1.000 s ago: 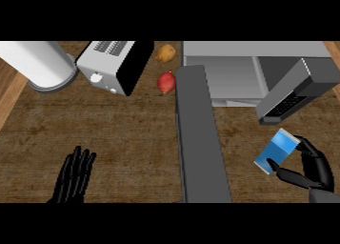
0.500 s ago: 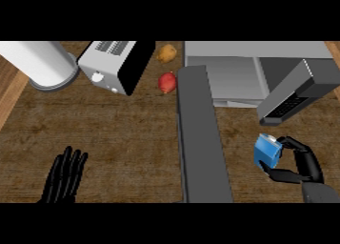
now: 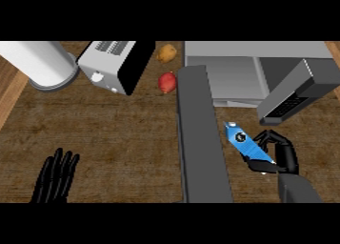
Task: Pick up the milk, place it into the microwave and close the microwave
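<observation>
A wooden counter filled the view. At about one o'clock stood the grey microwave, its cavity open toward the viewer. Its door was swung out and seen edge-on as a long dark bar running from the centre down to six o'clock. A dark grey block with a keypad face sat tilted at about two o'clock, overlapping the microwave's right side. A white cylinder lay at ten o'clock, and just right of it, at eleven o'clock, a toaster stood tipped at an angle. Between toaster and microwave lay a red vegetable, with a yellowish one farther toward twelve o'clock.

The right hand, at about four o'clock, had its fingers and thumb curled round the blue milk carton, which was tilted, just right of the open door and below the microwave. The left hand rested at seven o'clock, fingers straight and spread, holding nothing.
</observation>
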Robot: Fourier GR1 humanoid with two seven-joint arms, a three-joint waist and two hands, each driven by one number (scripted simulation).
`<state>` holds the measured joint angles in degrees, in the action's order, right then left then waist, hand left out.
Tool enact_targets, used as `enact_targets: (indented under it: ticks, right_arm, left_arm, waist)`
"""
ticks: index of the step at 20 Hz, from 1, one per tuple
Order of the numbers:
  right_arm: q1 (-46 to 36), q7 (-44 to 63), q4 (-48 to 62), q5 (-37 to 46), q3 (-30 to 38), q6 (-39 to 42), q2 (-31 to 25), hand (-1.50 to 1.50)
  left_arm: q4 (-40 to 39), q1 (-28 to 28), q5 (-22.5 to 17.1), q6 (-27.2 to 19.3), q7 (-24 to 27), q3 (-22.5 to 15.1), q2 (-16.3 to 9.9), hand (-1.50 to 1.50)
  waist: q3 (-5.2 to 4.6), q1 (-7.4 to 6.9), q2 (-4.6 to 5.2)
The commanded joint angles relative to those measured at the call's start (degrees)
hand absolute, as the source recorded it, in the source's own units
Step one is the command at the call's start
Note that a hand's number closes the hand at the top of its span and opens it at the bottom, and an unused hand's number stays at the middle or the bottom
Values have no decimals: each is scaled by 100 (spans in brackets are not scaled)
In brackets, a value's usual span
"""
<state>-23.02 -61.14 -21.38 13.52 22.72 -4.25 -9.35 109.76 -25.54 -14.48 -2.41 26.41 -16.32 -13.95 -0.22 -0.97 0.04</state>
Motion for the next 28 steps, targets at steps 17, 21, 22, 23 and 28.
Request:
enact_targets:
  ticks: [17, 21, 22, 23, 28]
  right_arm:
    - [-253, 660, -1377, -1023, -1704, -1645, 933, 150]
    - [-506, 1243, -1569, -757, -1481, -1817, 932, 150]
    - [-347, 1506, -1930, -1042, -1924, -2000, 933, 150]
    - [-255, 1722, -2138, -769, -1489, -1541, 703, 150]
    - [-1168, 2119, -1332, -539, -1429, -1945, 558, 150]
  left_arm:
    - [-97, -218, -196, 425, 105, 516, -37, -150]
    - [-463, -23, -383, 675, 105, 727, -23, -150]
    - [-771, -4, -228, 743, 382, 658, 50, -150]
    - [-331, -173, -375, 758, 147, 789, -55, -150]
    - [-725, 344, -405, 701, -35, 956, 87, -150]
  waist:
    - [22, 38, -23]
    - [22, 50, -6]
    - [20, 63, -17]
    - [21, 79, -15]
    - [23, 47, 6]
